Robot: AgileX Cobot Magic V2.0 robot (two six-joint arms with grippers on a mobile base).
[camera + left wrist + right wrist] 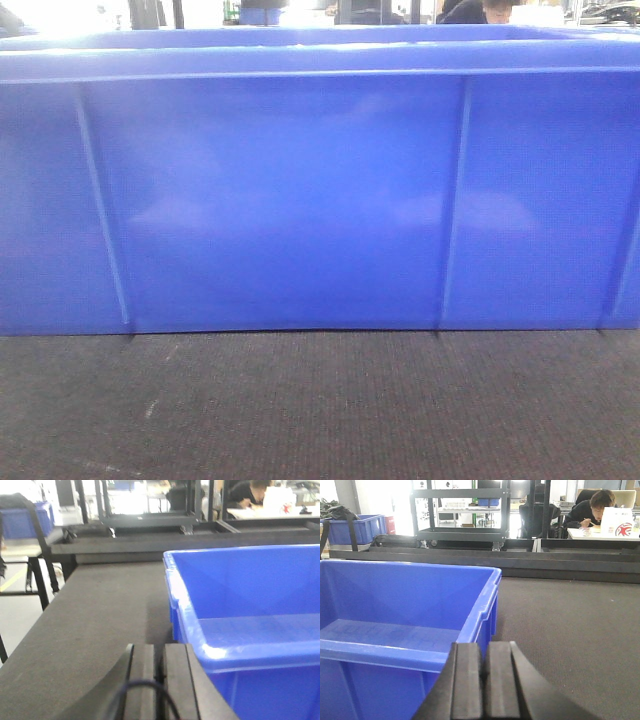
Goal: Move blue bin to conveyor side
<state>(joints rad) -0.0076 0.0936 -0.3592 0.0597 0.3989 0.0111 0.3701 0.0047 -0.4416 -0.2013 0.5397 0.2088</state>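
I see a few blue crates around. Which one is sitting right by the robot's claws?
The big blue bin on the dark belt, empty, beside both closed grippers. The other blue crate sits far behind.

An industrial workshop or warehouse floor. A wide dark belt [570, 625] with a woven texture runs through the room, edged by a black metal frame [520, 562]. At 12 o'clock stands a wheeled metal shelving cart [460, 515]. At 10 o'clock a blue plastic crate [355, 530] rests on a rack. At 2 o'clock a person [592, 510] sits at a white table [600, 534].
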